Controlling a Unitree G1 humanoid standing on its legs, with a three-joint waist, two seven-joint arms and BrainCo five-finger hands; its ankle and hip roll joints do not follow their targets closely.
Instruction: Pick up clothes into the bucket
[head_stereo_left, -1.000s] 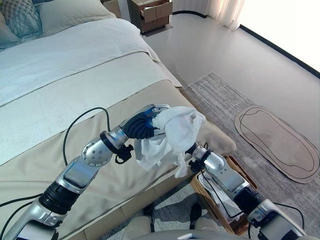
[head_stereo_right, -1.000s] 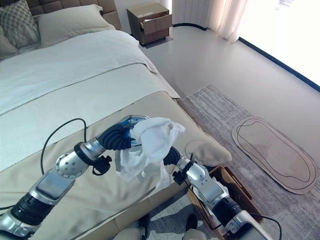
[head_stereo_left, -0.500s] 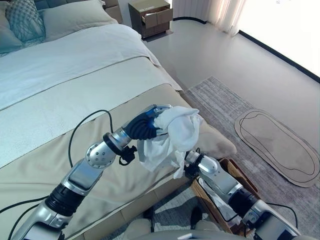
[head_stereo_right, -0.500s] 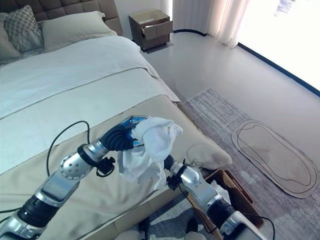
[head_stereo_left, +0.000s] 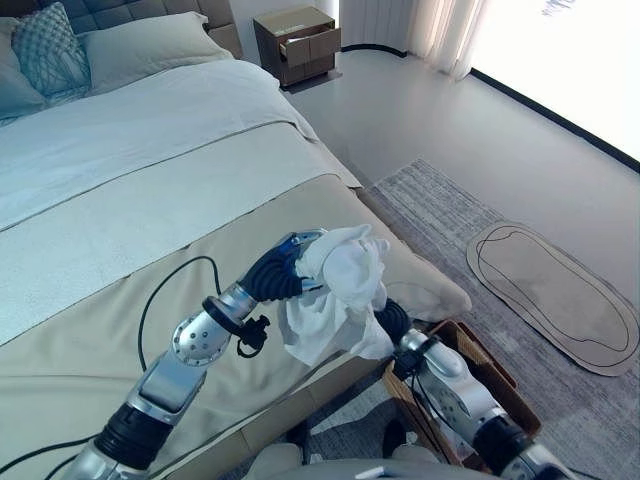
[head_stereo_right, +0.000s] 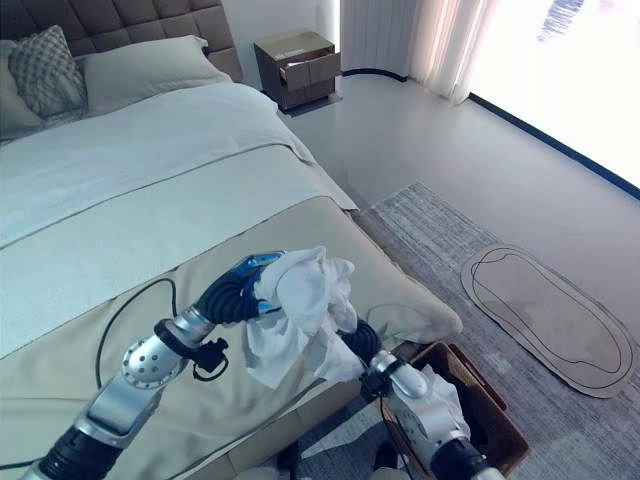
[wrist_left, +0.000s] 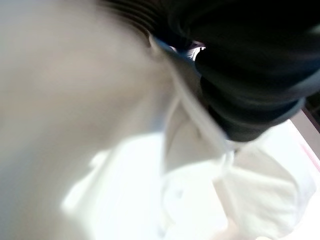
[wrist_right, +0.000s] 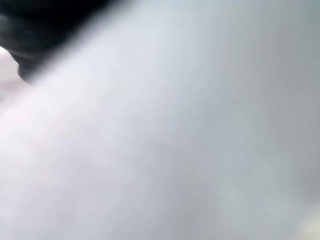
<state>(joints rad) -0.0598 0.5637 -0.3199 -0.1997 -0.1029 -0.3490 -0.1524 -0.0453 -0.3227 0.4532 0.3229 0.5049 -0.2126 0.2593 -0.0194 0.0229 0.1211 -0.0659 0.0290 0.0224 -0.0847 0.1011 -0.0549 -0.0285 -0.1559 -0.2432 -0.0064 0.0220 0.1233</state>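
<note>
White garment (head_stereo_left: 343, 290) bunched between both robot hands – finger state hidden, cannot tell

A bed (head_stereo_left: 120, 200) with beige cover and white sheet carries three pillows (head_stereo_left: 120, 35) at its head. A wooden nightstand (head_stereo_left: 297, 38) stands beyond it. A grey rug (head_stereo_left: 450, 215) and oval mat (head_stereo_left: 555, 295) lie on the floor.
</note>
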